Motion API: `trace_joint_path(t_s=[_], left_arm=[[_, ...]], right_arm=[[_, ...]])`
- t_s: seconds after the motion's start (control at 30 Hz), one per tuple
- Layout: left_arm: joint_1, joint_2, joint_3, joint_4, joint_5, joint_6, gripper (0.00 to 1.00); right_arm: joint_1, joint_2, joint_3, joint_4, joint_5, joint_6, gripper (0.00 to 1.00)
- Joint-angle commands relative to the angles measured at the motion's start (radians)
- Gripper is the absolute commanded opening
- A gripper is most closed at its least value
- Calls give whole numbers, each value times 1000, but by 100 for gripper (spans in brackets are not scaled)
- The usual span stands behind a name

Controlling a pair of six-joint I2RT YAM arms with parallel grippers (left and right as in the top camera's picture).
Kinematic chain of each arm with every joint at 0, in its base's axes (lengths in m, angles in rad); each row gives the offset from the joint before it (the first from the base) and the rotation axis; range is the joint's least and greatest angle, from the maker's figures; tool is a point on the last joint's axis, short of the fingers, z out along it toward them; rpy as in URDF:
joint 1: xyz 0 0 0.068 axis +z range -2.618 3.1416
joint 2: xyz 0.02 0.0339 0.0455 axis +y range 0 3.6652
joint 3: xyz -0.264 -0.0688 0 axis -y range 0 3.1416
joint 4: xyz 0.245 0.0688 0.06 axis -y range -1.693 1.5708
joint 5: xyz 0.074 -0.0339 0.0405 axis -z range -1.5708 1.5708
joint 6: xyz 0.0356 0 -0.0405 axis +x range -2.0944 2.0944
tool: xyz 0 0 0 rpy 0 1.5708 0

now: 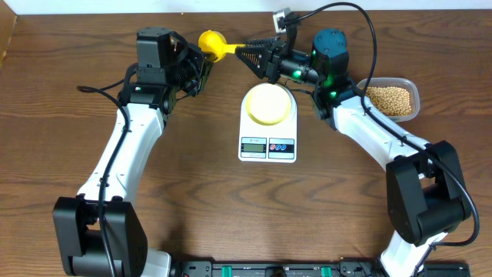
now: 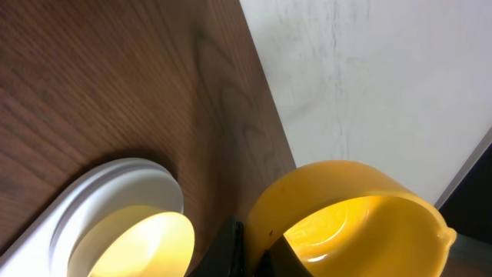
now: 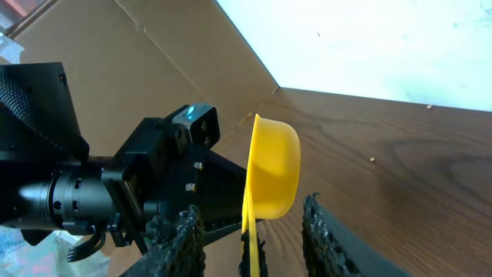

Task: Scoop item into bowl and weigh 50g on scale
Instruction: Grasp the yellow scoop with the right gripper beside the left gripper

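A yellow scoop (image 1: 210,40) is held in the air behind the scale (image 1: 267,148). My left gripper (image 1: 200,63) is shut on the wall of the scoop's cup (image 2: 354,219). My right gripper (image 1: 251,54) is open, its two fingers on either side of the scoop's handle (image 3: 250,231) without closing on it. The pale yellow-green bowl (image 1: 269,103) sits on the scale's platform and looks empty; it also shows in the left wrist view (image 2: 146,242) on the white platform (image 2: 115,181). The tan beans (image 1: 388,98) lie in a clear tub at the right.
The clear plastic tub (image 1: 416,98) stands on the table right of the right arm. The table's far edge and a white wall (image 2: 384,85) run just behind the scoop. Cardboard (image 3: 138,69) stands to the left of the left arm.
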Motion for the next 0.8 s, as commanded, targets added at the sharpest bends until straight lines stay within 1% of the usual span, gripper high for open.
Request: trace_joint_path(t_s=[0.0,0.17,0.2,0.23,0.3,0.33,0.57,0.6,0.63,0.67,0.7,0.77], left_arm=[[-2,-13,0,4,16,13,8],[-2,-13,0,3,16,31,8],[-2,-13,0,4,16,31,8],[-2,-13,0,4,16,31,8],[-2,-13,0,4,16,31,8],[-2,-13,0,4,16,31,8],[-2,-13,0,4,16,31,8],[-2,-13,0,3,15,31,17],[-2,-13,0,3,14,31,32],[-2,-13,0,3,12,31,39],[-2,-13,0,3,12,31,51],[-1,-13,0,3,12,31,65]], right_arm=[[7,1,19,1,2,-10,36],[8,1,19,4,9,-10,25],[8,1,19,5,9,-10,21],[9,1,19,5,9,-10,14],[11,1,19,5,9,-10,7],[12,1,19,5,9,-10,1],[17,1,19,6,9,-11,1],[18,1,19,6,9,-19,1],[19,1,19,6,9,-32,1],[19,1,19,6,9,-42,1],[19,1,19,8,10,-55,1],[19,1,19,9,22,-55,1]])
